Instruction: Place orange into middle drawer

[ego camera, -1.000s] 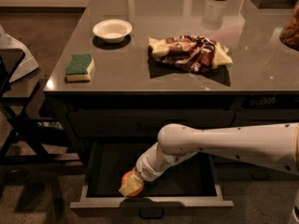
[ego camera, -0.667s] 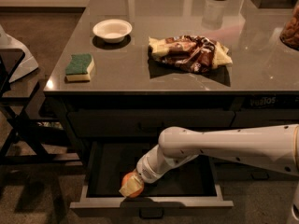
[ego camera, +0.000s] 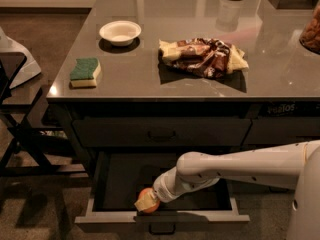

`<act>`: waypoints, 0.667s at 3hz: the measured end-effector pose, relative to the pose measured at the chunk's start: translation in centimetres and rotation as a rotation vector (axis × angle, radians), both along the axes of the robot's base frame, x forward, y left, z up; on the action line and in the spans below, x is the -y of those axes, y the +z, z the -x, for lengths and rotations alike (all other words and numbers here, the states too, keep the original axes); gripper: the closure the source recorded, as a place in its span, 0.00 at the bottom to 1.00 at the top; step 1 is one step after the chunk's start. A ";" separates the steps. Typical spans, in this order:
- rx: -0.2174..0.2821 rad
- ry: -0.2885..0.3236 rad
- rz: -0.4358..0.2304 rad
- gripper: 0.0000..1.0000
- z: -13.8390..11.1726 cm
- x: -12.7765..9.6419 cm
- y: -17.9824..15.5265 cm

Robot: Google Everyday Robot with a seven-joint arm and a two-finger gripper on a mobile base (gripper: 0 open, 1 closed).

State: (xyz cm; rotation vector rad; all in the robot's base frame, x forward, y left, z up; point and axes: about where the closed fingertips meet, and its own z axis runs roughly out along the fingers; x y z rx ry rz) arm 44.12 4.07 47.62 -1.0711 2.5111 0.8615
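The sponge (ego camera: 85, 72) lies at the counter's (ego camera: 150, 81) left edge, with the bowl (ego camera: 120, 32) behind it to the right. Below, the drawer (ego camera: 200, 217) stands pulled out. The gripper (ego camera: 145, 204) is above it, close to the front rim (left of centre), its fingers clamped on the orange (ego camera: 150, 199). A crumpled bag (ego camera: 202, 57) lies mid-counter. The arm (ego camera: 240, 166) reaches in from the right.
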 end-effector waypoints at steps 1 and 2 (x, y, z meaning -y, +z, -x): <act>0.008 -0.042 0.000 1.00 -1.6 0.8 -1.8; 0.014 -0.061 0.002 1.00 -3.0 1.4 -2.8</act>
